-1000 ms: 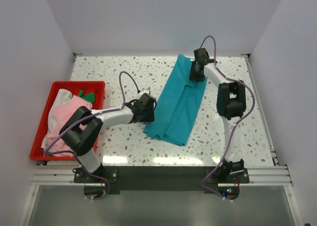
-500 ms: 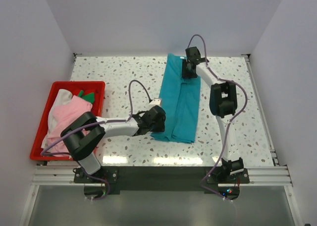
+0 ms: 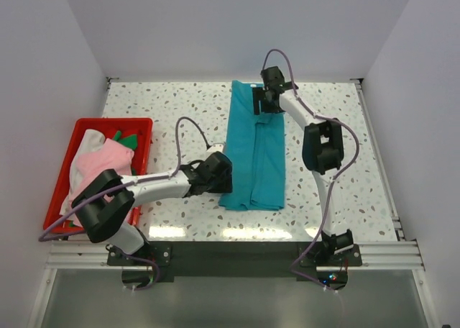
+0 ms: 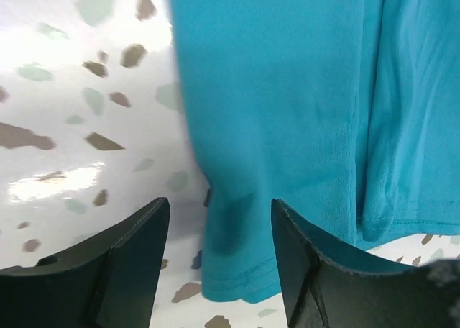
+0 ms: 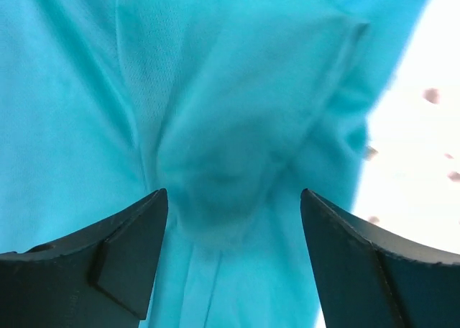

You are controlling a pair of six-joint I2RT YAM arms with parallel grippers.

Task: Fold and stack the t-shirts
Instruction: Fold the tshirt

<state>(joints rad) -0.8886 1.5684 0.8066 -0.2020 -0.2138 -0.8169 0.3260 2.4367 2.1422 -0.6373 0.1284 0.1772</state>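
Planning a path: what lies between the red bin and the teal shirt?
Bare tabletop, crossed by the left arm and its cable, in the top view.

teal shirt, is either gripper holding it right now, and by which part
Nothing is held. The left gripper is open over the near left corner of the teal shirt, the right gripper open over its far end.

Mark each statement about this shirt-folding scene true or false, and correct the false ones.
1. The teal t-shirt lies on the table. True.
2. The pink t-shirt lies spread on the table. False: it sits in the red bin.
3. The left claw is at the teal t-shirt's near corner. True.
4. The right claw hangs over the red bin. False: it is over the teal t-shirt's far end.
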